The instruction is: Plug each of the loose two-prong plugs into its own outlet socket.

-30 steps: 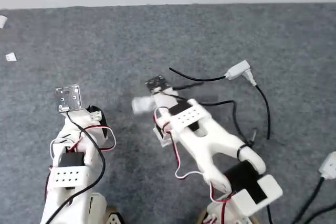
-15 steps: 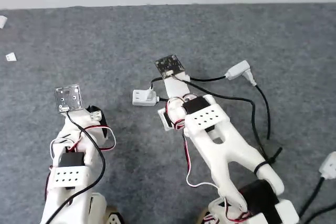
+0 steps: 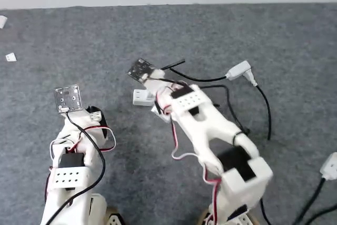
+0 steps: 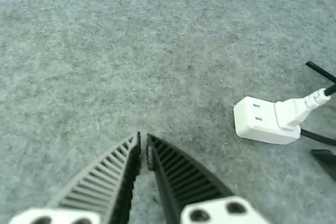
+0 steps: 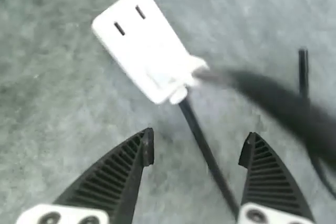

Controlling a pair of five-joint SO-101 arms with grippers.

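Outlet socket (image 5: 144, 43) — white block, two slots, black cord (image 5: 202, 140) — on carpet (image 5: 52, 103).

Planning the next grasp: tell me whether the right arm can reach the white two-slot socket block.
Probably yes: the right gripper hangs open just short of the white two-slot socket block, nothing on it; only a black cable runs between its fingers.

Grey felt table (image 3: 79, 30): white socket block (image 3: 140, 97) centre, white plug (image 3: 238, 70) right, black cables (image 3: 269, 114), scraps (image 3: 10, 57) far left.
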